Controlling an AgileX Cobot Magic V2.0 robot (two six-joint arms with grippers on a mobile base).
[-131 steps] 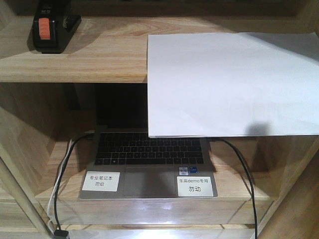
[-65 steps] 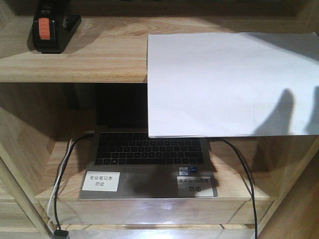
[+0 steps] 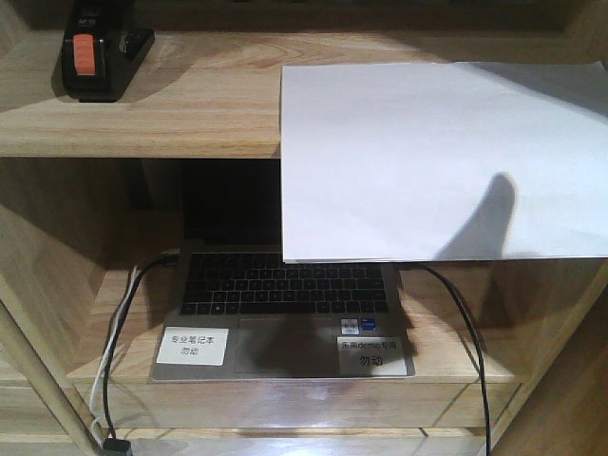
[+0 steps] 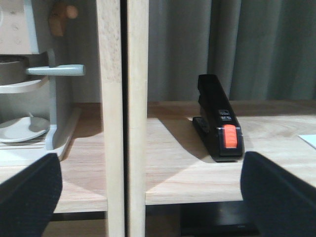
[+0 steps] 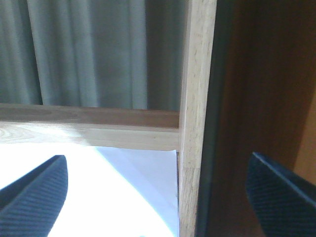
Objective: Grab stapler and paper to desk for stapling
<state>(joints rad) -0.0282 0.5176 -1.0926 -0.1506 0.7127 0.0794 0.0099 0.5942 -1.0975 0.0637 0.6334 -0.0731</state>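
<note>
Both grippers wide open and empty: left gripper (image 4: 153,197) faces the stapler (image 4: 220,124) at the left of the upper shelf (image 3: 190,114), right gripper (image 5: 158,197) sits by the paper (image 3: 437,161), whose overhang past the shelf front looks pinchable.

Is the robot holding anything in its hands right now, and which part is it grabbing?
Nothing. The left gripper is open, and the stapler sits free on the shelf ahead. The right gripper is open too, near the paper.
</note>
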